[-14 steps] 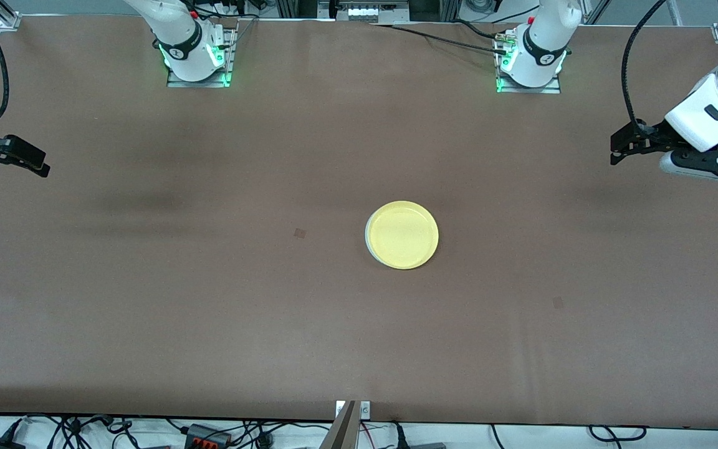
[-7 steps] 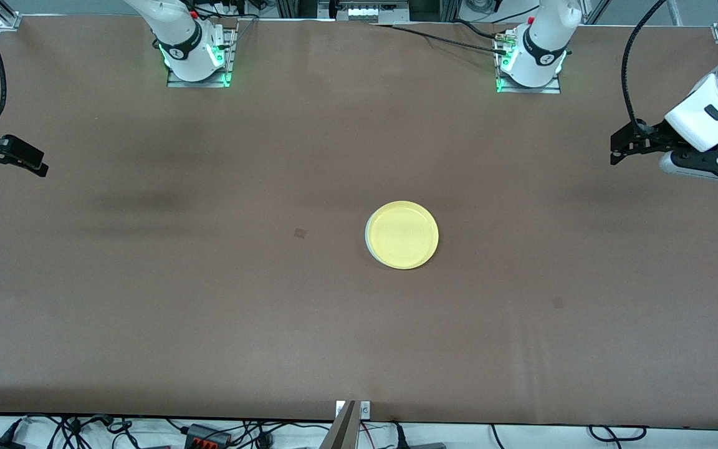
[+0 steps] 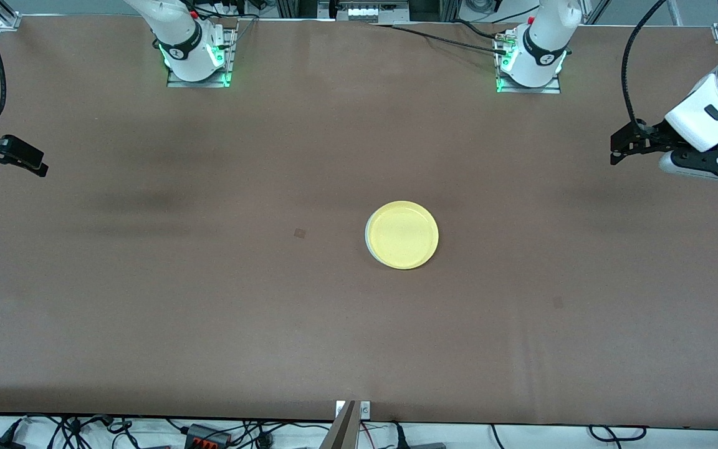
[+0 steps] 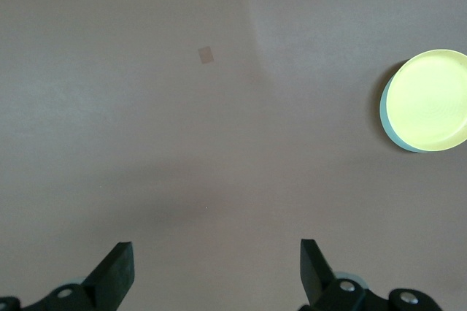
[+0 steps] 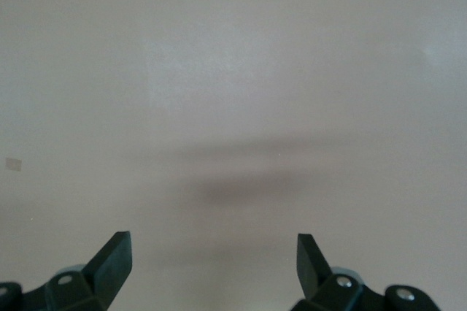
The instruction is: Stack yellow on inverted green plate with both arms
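Note:
The bright yellow plate (image 3: 402,235) rests on the pale mint-green plate (image 3: 368,239) near the middle of the brown table; only a thin sliver of the green plate's rim shows beside it. Both also show in the left wrist view, the yellow plate (image 4: 429,100) on the green plate (image 4: 386,115). My left gripper (image 3: 614,149) hangs open and empty over the left arm's end of the table, away from the plates. My right gripper (image 3: 40,168) hangs open and empty over the right arm's end; its wrist view shows bare table between its fingertips (image 5: 111,252).
A small dark square mark (image 3: 300,233) lies on the table beside the plates, toward the right arm's end. Another faint mark (image 3: 558,303) lies nearer the front camera toward the left arm's end. The bases (image 3: 194,56) of two other arms stand along the table's back edge.
The right gripper has drifted very slightly outward toward its end of the table. The plates and the left arm have not moved.

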